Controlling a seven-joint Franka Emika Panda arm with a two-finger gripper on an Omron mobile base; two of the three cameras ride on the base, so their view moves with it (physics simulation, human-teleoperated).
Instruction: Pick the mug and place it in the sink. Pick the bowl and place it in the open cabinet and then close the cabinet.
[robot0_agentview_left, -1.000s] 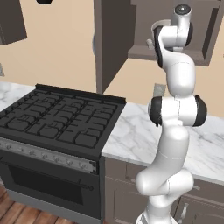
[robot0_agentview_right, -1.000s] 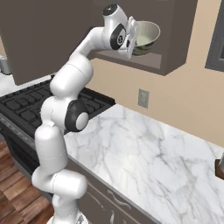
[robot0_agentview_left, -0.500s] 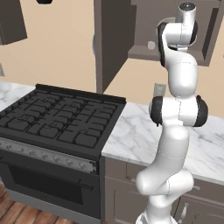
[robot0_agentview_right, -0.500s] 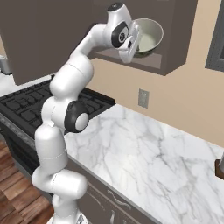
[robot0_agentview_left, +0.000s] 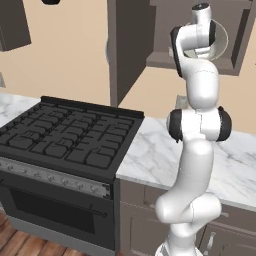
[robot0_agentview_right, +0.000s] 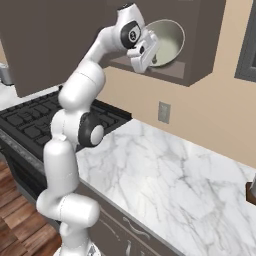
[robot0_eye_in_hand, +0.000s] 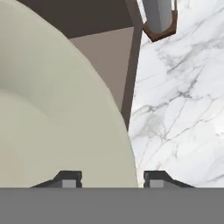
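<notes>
The pale cream-green bowl stands tilted on its edge inside the open cabinet, its hollow facing out into the room. In the left base view the bowl peeks out behind my raised arm, within the cabinet opening. My gripper is at the bowl's lower rim. In the hand view the bowl covers most of the picture, and my gripper stands open with its fingertips apart on either side of the rim. The mug and the sink are out of view.
The cabinet's open door hangs to the left of my arm. Below lie a black stove and a white marble counter with a wall outlet above it. A brown-based block stands at the counter's far right.
The hand has drawn back a little out of the cabinet. The bowl has tipped further onto its edge, and the jaws have spread from shut on its rim to apart.
</notes>
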